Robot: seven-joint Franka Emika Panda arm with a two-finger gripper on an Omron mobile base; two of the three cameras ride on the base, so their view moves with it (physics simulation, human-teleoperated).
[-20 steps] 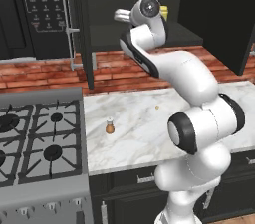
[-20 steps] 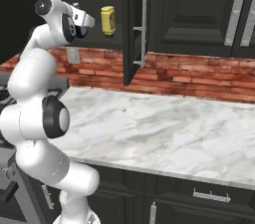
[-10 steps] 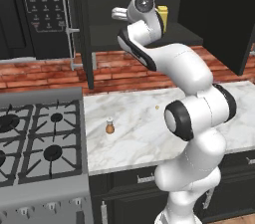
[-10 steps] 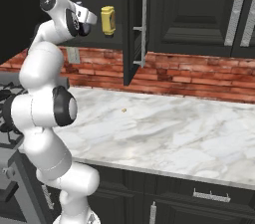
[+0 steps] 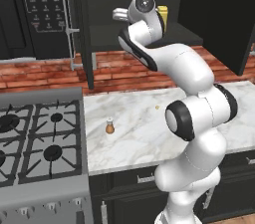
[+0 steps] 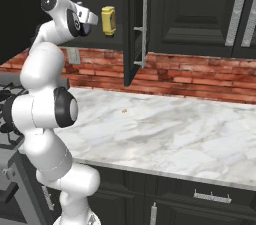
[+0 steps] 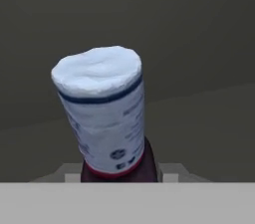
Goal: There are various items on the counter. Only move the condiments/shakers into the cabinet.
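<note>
My gripper [image 6: 101,20] reaches level into the open dark cabinet [image 5: 107,36], just above its shelf, shut on a condiment bottle. From both base views a separate yellow bottle [image 5: 163,13] [image 6: 109,20] stands upright beside my gripper. The hand view has a bottle [image 7: 102,113] with a white label, a pale blue-grey cap and a dark base rising right in front of the hand; it is the one in my grip. A tiny orange-brown shaker [image 5: 110,128] stands on the marble counter [image 5: 139,138] near the stove.
The stove [image 5: 40,138] adjoins the counter on the left, under a black microwave [image 5: 42,4]. Open cabinet doors [image 6: 131,29] [image 5: 221,19] hang on both sides of my hand. A tiny orange speck [image 5: 157,107] [image 6: 124,111] lies on the counter [image 6: 170,134].
The hand and the bottle have moved a little deeper into the cabinet. The whole arm has shifted slightly.
</note>
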